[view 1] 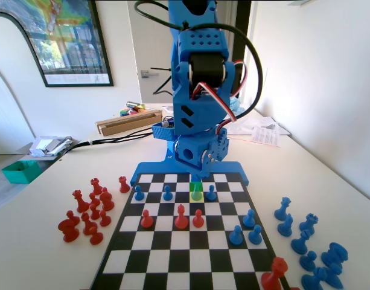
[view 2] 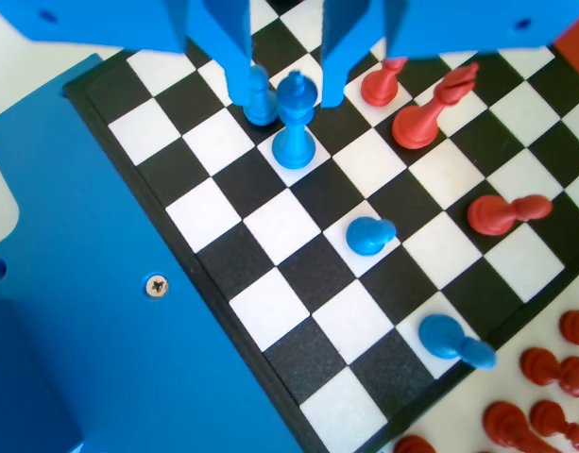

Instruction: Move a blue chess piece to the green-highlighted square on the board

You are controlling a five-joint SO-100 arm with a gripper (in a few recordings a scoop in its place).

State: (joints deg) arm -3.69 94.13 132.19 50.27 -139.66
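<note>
In the wrist view my gripper [view 2: 287, 99] is open and low over the board [view 2: 280, 222]. Its jaws stand either side of a tall blue crowned piece [view 2: 296, 127] without touching it. A second blue piece [view 2: 259, 102] is partly hidden behind the left jaw. Two blue pawns [view 2: 369, 234] [view 2: 450, 338] stand further along the same row. In the fixed view the green-highlighted square [view 1: 197, 194], yellowish at its near edge, lies under the blue arm [view 1: 200, 151]. A piece tinted by the highlight stands on it, between blue pieces [view 1: 167, 193] [view 1: 212, 193].
Three red pieces [view 1: 181, 216] stand mid-board in the fixed view, and three blue pawns [view 1: 249, 226] are to their right. Spare red pieces [view 1: 88, 214] crowd the table on the left and spare blue ones [view 1: 308, 241] on the right. Red pieces [view 2: 431, 109] stand close to the right jaw.
</note>
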